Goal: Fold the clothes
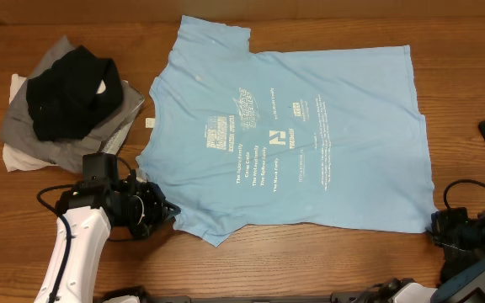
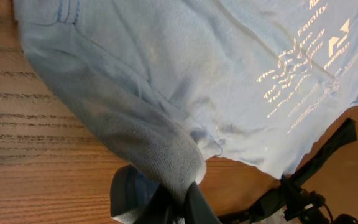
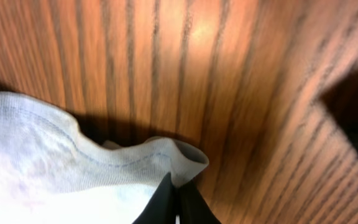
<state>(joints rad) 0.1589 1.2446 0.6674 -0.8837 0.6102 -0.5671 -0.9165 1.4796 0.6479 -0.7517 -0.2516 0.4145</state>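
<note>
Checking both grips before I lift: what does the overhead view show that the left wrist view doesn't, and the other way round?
Only overhead: the whole blue T-shirt spread flat, the pile of black, grey and white garments beside it, and the right pincer at a corner of the shirt. Only left wrist: a close look at the left pincer, shut on a bunched fold of the shirt's edge. Both: the shirt's printed lettering and the wooden table.

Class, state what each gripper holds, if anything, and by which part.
Both hold the blue T-shirt: left gripper pinches a sleeve edge, right gripper pinches a hem corner.
</note>
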